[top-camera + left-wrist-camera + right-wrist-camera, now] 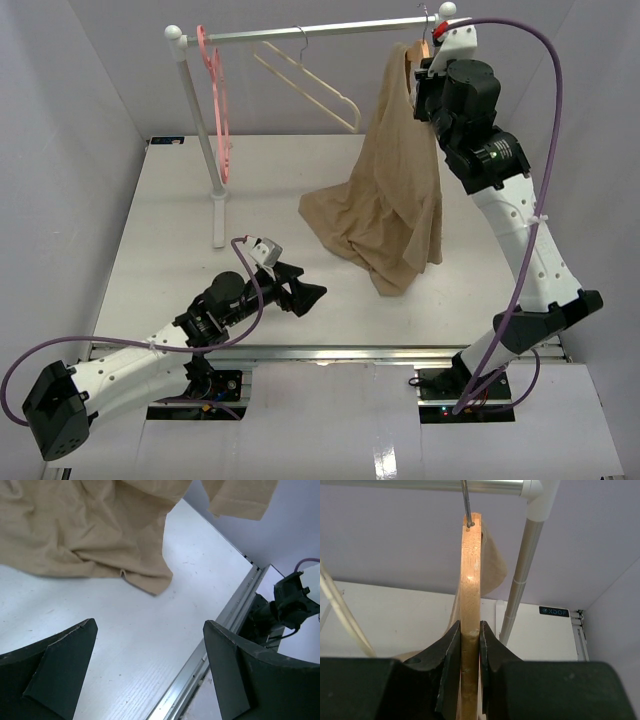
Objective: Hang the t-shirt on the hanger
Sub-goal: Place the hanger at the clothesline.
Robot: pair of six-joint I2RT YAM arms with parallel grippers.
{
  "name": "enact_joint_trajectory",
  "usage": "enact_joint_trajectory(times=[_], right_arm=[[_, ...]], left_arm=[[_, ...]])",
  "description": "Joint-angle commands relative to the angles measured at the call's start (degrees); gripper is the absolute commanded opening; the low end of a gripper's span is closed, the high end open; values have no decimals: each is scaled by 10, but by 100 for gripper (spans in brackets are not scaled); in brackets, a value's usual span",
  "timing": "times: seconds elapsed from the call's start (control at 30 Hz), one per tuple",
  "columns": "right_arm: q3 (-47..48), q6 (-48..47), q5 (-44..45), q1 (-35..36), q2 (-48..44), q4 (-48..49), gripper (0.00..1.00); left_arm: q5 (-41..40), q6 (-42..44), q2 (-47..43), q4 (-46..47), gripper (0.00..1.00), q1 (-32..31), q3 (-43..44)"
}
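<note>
The tan t-shirt (395, 190) hangs from the wooden hanger (421, 52) at the right end of the rail, and its lower part lies bunched on the table. My right gripper (427, 72) is up at the rail. In the right wrist view the right gripper (470, 630) is shut on the hanger (470, 575), whose metal hook (465, 502) reaches up to the rail. A fold of the t-shirt (493, 565) shows behind the wood. My left gripper (303, 295) sits low near the table's front edge, open and holding nothing. In its wrist view the left gripper (150, 630) is short of the t-shirt (75, 530) hem.
A pink hanger (218, 100) and a pale cream hanger (312, 85) hang on the rail (310, 33). The rack's left post (200, 140) stands on the table; its right post (520, 580) is beside my right gripper. The table's metal front edge (210, 645) runs under my left gripper.
</note>
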Motion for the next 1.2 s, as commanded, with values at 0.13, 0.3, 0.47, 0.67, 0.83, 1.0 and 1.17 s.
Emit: enact_joint_trajectory(times=[0.13,0.3,0.47,0.67,0.83,1.0,1.17], right_arm=[[-28,-2,-19,-16,33,148,8],[-58,1,-13,-20,39,211,8],[-57,-16,8,-22,67,223,8],[-72,-24,5,-32,65,251,8],[-59,-27,17,-41,82,250,8],[-100,-28,11,-43,81,250,10],[-99,-27,3,-43,50,213,61]], left_arm=[[-2,5,-11,10,98,-2,-2],[20,5,11,10,98,-2,6],[31,4,18,14,98,-3,7],[34,4,19,16,98,-3,7],[35,4,24,16,98,-3,9],[39,5,25,21,98,-2,7],[16,13,33,18,98,-3,7]])
